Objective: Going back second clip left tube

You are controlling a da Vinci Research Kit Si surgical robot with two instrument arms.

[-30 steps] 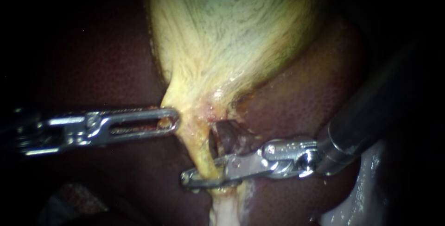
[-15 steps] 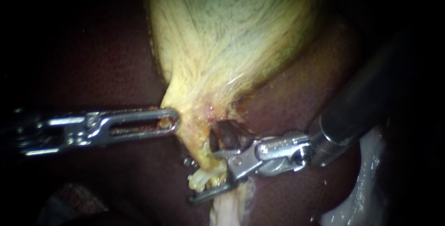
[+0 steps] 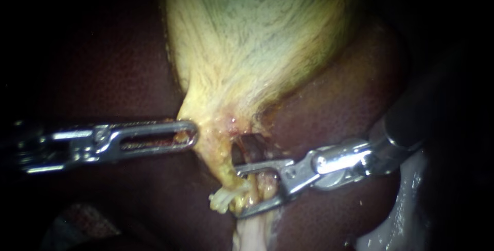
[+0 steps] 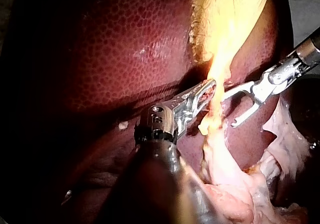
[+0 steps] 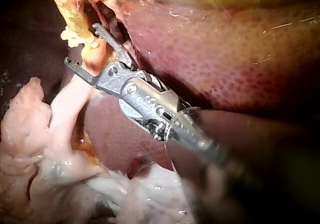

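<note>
Landmark: clip [image 3: 221, 200], a pale, ridged piece on the left tube [image 3: 221, 166], at the low end of the yellow stalk that runs down from the gallbladder [image 3: 257, 35]. It also shows in the right wrist view [image 5: 75, 34].

Right instrument [image 3: 239, 190]: claw wide open, nothing gripped. Both tips sit just beside the clip on the side the shaft comes from, one above clip level and one below. An orange strand lies between the open tips but is not pinched. Same gap shows in the left wrist view [image 4: 228, 112] and the right wrist view [image 5: 81, 44].

Left instrument [image 3: 193, 136]: claw closed on the edge of the gallbladder's neck, above the clip and well apart from it. The left wrist view [image 4: 210, 89] shows the same hold.

Room: the far side of the clip, away from the right instrument, is bare dark liver [image 3: 113, 76] with nothing in the way. A dark window [image 3: 250, 147] opens above the clip, behind the stalk. Below the clip is pale loose tissue [image 3: 249, 235].

Change: 1 s ago the right claw was closed across the tube at the clip's spot. Half a second ago it had opened and the clip showed. Now the claw has drawn back off the clip toward its own shaft side, and is open wider. Left instrument and clip have not moved.
</note>
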